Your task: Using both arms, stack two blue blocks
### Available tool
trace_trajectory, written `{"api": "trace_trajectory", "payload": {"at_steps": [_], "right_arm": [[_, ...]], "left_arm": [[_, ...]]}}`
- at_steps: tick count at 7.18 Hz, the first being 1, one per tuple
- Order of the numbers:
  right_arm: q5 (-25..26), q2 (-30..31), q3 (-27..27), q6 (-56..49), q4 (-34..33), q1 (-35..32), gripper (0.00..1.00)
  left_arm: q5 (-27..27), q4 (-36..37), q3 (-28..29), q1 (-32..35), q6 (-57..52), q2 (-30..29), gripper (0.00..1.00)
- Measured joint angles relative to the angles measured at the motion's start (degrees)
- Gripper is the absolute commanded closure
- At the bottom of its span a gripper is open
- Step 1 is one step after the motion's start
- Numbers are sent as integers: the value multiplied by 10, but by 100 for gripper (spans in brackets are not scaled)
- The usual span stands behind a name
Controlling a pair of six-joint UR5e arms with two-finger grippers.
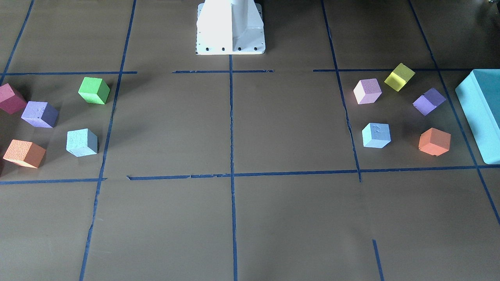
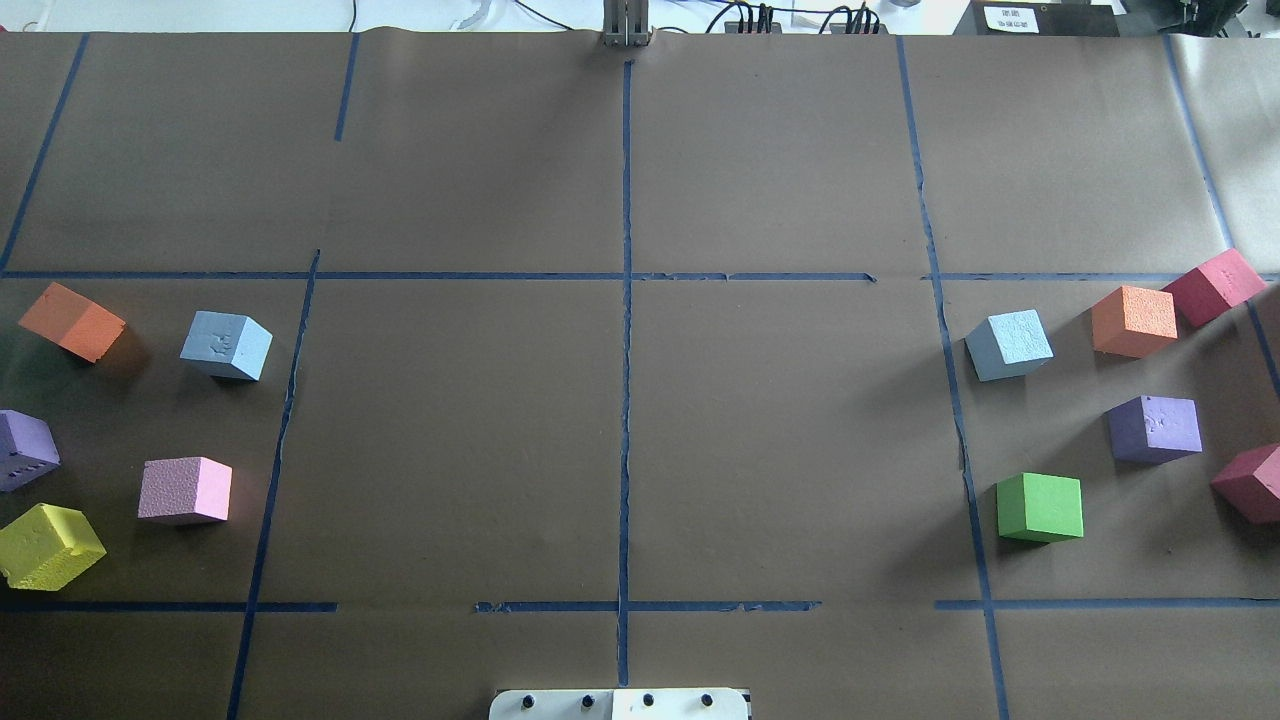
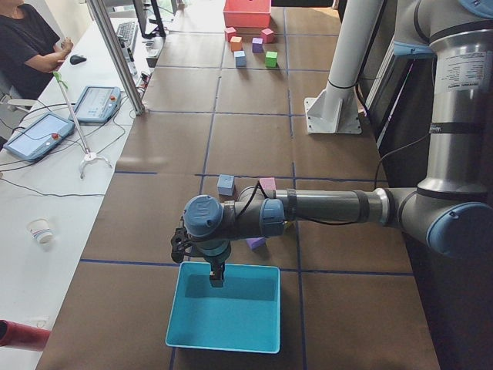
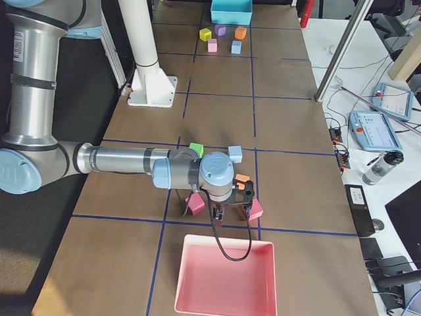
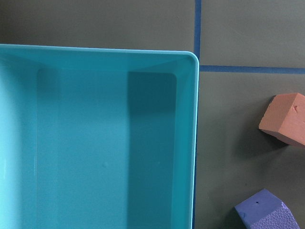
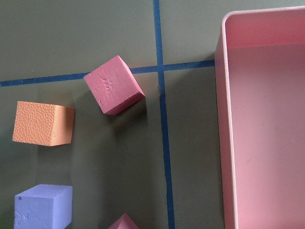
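One blue block point(image 2: 227, 345) lies on the left side of the table, also in the front view point(image 1: 376, 135) and the left side view point(image 3: 226, 184). The other blue block point(image 2: 1009, 344) lies on the right side, also in the front view point(image 1: 82, 142) and the right side view point(image 4: 235, 154). They are far apart. My left gripper point(image 3: 218, 280) hangs over the teal box point(image 3: 223, 308), away from its block. My right gripper point(image 4: 227, 209) hangs near the pink tray point(image 4: 227, 276). I cannot tell whether either gripper is open or shut. Neither block shows in the wrist views.
Orange point(image 2: 72, 321), purple point(image 2: 22, 449), pink point(image 2: 185, 489) and yellow point(image 2: 48, 545) cubes lie on the left. Orange point(image 2: 1134, 320), purple point(image 2: 1155, 428), green point(image 2: 1040, 507) and two red cubes point(image 2: 1213, 286) lie on the right. The white robot base point(image 1: 230, 27) stands mid-table.
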State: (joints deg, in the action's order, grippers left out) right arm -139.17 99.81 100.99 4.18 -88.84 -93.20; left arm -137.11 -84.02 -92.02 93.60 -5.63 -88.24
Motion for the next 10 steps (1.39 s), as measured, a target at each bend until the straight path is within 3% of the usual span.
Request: {"api": "trace_trajectory", "payload": {"at_steps": [6, 10], "right_arm": [[4, -14, 5, 2, 7, 0, 0], [-5, -99, 18, 10, 6, 48, 0]], "left_arm": [[-1, 0, -2, 0, 1, -1, 0], [-1, 1, -21, 1, 2, -1, 0]]}}
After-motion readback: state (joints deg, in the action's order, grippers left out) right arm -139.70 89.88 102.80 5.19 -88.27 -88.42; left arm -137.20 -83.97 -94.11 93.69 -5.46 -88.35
